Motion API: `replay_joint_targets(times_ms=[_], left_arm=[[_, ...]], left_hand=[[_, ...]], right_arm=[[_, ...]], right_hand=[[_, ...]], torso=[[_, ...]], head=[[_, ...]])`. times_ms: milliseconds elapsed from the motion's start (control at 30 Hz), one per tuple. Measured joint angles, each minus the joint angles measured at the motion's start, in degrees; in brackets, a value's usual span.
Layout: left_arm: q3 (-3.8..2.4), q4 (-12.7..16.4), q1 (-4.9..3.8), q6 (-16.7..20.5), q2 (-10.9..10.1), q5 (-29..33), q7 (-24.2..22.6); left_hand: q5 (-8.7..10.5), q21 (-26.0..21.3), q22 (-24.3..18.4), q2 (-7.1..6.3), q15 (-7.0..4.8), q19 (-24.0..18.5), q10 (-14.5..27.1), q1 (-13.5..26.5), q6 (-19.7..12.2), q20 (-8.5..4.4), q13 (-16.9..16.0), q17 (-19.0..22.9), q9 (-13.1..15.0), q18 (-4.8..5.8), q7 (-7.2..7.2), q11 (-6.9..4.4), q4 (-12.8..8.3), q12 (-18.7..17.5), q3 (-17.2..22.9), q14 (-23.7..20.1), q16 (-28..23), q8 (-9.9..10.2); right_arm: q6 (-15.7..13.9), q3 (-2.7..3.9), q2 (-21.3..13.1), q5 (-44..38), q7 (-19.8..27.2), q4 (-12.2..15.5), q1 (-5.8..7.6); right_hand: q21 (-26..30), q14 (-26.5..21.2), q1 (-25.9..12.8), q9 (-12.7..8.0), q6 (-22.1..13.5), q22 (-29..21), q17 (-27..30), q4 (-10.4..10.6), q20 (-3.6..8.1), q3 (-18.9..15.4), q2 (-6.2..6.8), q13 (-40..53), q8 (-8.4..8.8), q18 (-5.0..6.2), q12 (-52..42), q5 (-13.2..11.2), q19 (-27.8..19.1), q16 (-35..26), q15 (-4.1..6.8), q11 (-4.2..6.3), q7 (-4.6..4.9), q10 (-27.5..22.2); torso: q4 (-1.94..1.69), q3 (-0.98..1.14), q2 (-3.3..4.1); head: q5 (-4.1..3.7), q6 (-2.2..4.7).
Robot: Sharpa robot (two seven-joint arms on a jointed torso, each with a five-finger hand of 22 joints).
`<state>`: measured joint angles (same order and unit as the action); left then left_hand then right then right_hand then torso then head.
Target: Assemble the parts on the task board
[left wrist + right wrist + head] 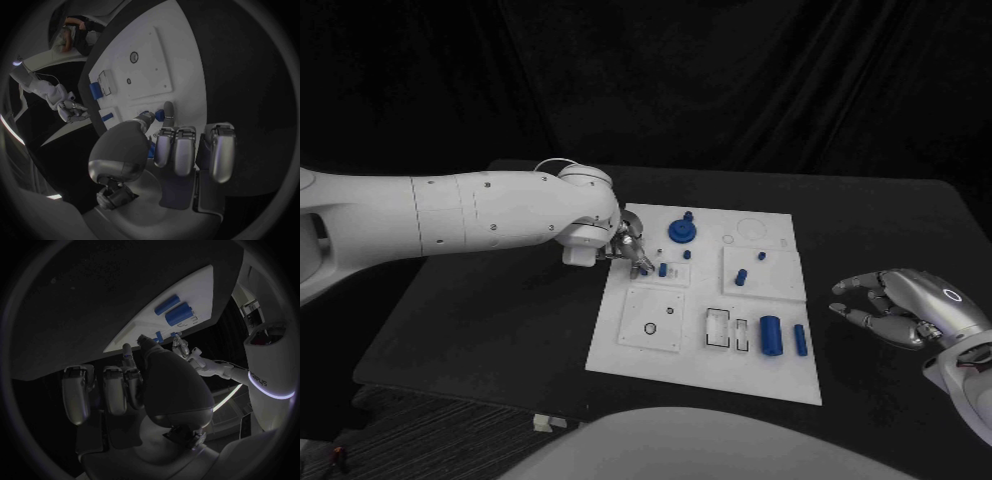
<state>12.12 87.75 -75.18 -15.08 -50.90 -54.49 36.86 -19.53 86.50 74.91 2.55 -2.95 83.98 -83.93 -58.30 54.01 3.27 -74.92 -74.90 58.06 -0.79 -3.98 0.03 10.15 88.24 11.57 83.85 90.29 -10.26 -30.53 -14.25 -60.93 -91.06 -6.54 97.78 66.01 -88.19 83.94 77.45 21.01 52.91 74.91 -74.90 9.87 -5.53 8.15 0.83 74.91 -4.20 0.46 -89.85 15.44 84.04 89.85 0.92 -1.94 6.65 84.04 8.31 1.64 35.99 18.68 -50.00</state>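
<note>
Over the white task board (646, 352) on the black table (488, 320), the left hand (629, 250) is pinching a small blue peg (159, 115) between fingers and thumb at the board's left side — a light grip that is risking a slip or a tilted, jammed insertion. At the table's right the right hand (906, 308) is hovering, fingers loosely curled, holding nothing.

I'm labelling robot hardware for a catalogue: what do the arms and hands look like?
Both arms are smooth white shells; the left arm has small dark dots and a thin cable loop at its wrist. The left hand and right hand are silver metal with segmented fingers.
</note>
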Motion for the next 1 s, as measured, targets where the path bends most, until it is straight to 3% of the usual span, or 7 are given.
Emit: replay_joint_targets(times_ms=[367,500,567,667,1000], left_arm=[[0.05,0.20,0.04,0.15,0.31,-0.02,-0.39],[0.07,0.07,0.04,0.19,0.45,-0.02,-0.52],[0.07,0.02,0.05,0.22,0.51,-0.01,-0.60],[0.07,-0.02,0.05,0.32,0.64,0.04,-0.76],[0.14,-0.03,0.13,0.91,0.52,0.06,-1.26]], left_hand=[[-2.88,-0.22,0.00,-0.24,0.00,0.00,0.00,-1.85,0.47,0.00,0.00,-0.04,-1.35,0.00,0.09,0.00,-2.13,-0.65,1.83,0.00,0.00,0.76],[-5.95,-0.22,0.00,-0.41,0.00,0.00,0.00,-3.24,0.88,0.00,0.00,-0.04,-1.88,0.00,0.27,0.00,-4.03,-0.72,3.73,0.00,0.00,1.14],[-5.33,-0.22,0.00,-0.34,0.00,0.00,0.00,-3.87,1.11,0.00,0.00,-0.04,-2.03,0.00,0.28,0.00,-5.47,-0.88,5.20,0.00,0.00,1.14],[-5.25,-0.43,0.00,-0.50,0.00,0.00,0.00,-4.21,1.48,0.00,0.00,-0.04,-2.11,0.00,0.05,0.00,-8.12,-1.14,10.67,0.00,0.00,1.11],[-7.15,-0.45,0.00,-0.65,0.00,0.00,0.00,-3.63,1.89,0.00,0.00,-0.04,-1.35,0.00,-0.15,0.00,-6.65,-1.33,14.35,0.00,0.00,0.71]], right_arm=[[0.04,0.00,0.05,0.00,-0.03,0.00,-0.01],[0.07,0.00,0.06,0.00,-0.04,0.00,-0.01],[0.08,0.00,0.06,0.00,-0.05,0.00,-0.01],[0.12,0.00,0.03,0.00,-0.06,0.00,-0.01],[0.25,0.00,-0.03,0.00,-0.14,0.03,-0.02]], right_hand=[[0.00,0.00,0.23,-0.04,0.00,0.04,0.00,0.01,0.00,0.32,-0.23,0.00,0.00,-0.01,0.00,0.76,0.00,0.00,0.00,0.00,0.00,0.00],[0.00,0.00,0.23,-0.04,0.00,0.04,0.00,0.00,0.00,0.31,-0.23,0.00,0.00,0.00,0.00,0.93,0.00,0.00,0.00,0.00,0.00,0.00],[0.00,0.00,0.23,-0.04,0.00,0.04,0.00,-0.15,0.00,0.47,-0.23,0.00,0.00,0.00,0.00,1.21,0.00,0.00,0.00,0.00,0.00,0.00],[0.00,0.00,0.23,-0.10,0.00,0.04,0.00,-0.15,0.00,0.47,-0.23,0.00,0.00,0.00,0.00,1.40,0.00,0.00,0.00,0.00,0.00,0.00],[0.00,0.00,0.53,-0.11,0.20,0.03,0.00,-0.41,0.00,0.73,-0.53,0.00,0.00,0.00,0.00,2.26,0.00,0.00,0.00,0.00,0.20,0.00]], torso=[[-0.02,0.03,0.02],[-0.01,0.03,0.02],[0.02,0.03,0.02],[0.05,0.04,-0.01],[0.05,0.03,-0.05]], head=[[0.23,0.00],[0.24,0.00],[0.24,0.00],[0.13,0.00],[0.01,0.00]])
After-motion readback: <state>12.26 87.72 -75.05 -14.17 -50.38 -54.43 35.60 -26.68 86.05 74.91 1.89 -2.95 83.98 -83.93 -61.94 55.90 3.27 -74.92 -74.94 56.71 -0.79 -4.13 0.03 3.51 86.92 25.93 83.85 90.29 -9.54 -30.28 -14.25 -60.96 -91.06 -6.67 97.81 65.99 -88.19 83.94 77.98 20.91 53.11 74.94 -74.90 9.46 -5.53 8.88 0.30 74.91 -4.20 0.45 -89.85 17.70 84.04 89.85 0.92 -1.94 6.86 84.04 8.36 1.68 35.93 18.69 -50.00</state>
